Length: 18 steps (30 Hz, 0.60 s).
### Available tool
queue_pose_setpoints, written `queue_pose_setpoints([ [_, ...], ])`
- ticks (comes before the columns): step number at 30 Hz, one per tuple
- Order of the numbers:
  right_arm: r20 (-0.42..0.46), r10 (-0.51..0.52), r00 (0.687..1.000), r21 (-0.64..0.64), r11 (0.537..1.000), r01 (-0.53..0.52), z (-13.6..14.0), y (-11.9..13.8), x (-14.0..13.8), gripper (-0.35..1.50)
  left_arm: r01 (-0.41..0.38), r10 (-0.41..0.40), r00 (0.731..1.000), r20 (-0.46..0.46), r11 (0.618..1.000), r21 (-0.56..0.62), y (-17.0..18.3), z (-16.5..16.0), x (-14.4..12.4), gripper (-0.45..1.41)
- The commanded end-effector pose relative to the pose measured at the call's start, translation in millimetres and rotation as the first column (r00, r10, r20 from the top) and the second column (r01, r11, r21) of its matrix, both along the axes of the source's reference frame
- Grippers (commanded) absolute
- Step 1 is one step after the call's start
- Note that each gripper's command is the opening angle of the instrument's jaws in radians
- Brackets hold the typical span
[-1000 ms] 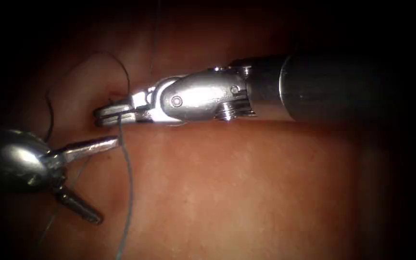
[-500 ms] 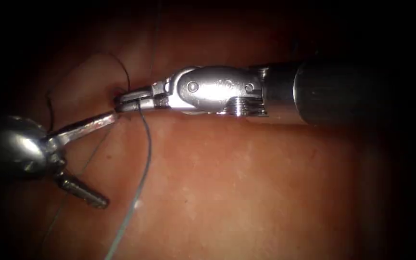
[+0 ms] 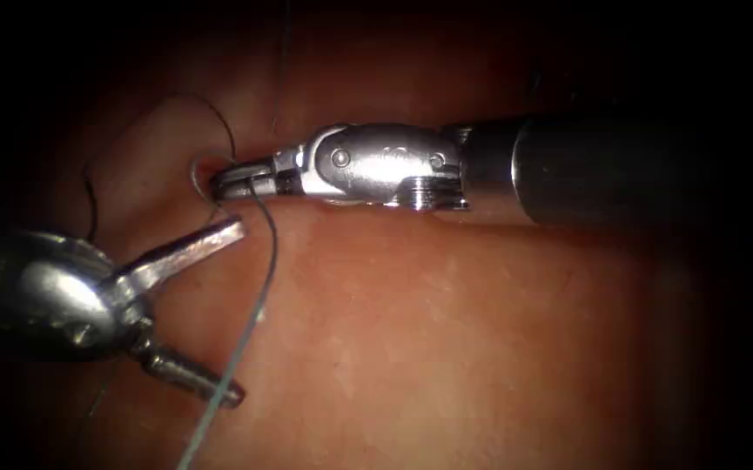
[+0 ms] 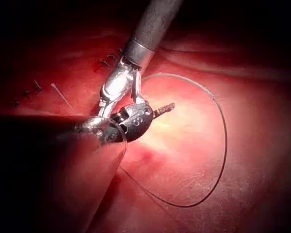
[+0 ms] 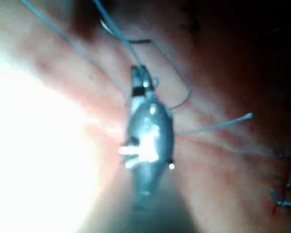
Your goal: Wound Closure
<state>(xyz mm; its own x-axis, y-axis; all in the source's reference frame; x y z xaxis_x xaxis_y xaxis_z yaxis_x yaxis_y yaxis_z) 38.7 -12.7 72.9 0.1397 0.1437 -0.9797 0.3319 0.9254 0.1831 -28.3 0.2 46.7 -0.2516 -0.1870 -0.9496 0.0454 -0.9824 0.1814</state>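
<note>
Where the right tool's (image 3: 224, 181) jaws meet, closed, a short grey arc curls out just past their tips: a small loop of the thread. The rest of its curve is hidden by the jaws. The cut cannot be made out in the endoscope view. A small spot of red fluid (image 3: 208, 165) marks the surface just beside the arc.

The thread (image 3: 263, 270) leaves the same jaws and runs down the tissue toward the near edge. A thinner dark strand arcs above and to the left of the jaws. In the left wrist view the thread (image 4: 223, 136) lies in a wide loop on the tissue. In the right wrist view, blue thread (image 5: 177, 73) curls around the right tool's (image 5: 140, 75) tips.

The left tool (image 3: 238, 312) comes in from the endoscope view's lower left with its jaws spread wide. They hold nothing: the upper jaw points up toward the right tool, near it but apart, and the lower jaw lies against the descending thread.

Finished stitches (image 4: 104, 63) and a cut end (image 4: 60, 94) lie beyond the tools in the left wrist view. Further stitches (image 5: 281, 196) show in the right wrist view.
</note>
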Motion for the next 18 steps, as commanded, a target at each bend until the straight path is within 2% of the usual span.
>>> queue_pose_setpoints([
  [1,-0.003,0.001,1.000,-0.002,1.000,-0.001,0.2,0.3,1.0,-0.35,-0.002,0.002,1.000,0.002,1.000,-0.007,0.2,0.5,-0.6,1.05],
  [10,0.006,-0.006,1.000,-0.007,1.000,0.006,-0.1,-0.3,1.4,-0.35,0.030,-0.029,0.999,0.028,1.000,-0.002,0.8,-1.7,-2.3,1.03],
  [12,0.006,-0.006,1.000,-0.008,1.000,0.006,-0.1,-0.4,1.3,-0.35,0.032,-0.032,0.999,0.030,0.999,-0.002,0.7,-1.9,-2.4,0.93],
  [14,0.006,-0.006,1.000,-0.008,1.000,0.006,-0.1,-0.4,1.3,-0.35,0.035,-0.035,0.999,0.032,0.999,-0.002,0.7,-2.0,-2.5,0.69],
  [17,0.006,-0.006,1.000,-0.008,1.000,0.006,-0.1,-0.5,1.3,-0.35,0.034,-0.033,0.999,0.033,0.999,-0.002,0.7,-2.0,-2.4,-0.27],
  [18,0.007,-0.004,1.000,-0.008,1.000,0.004,-0.2,-0.5,1.2,-0.35,0.034,-0.034,0.999,0.036,0.999,-0.002,0.8,-1.9,-2.1,-0.45],
])
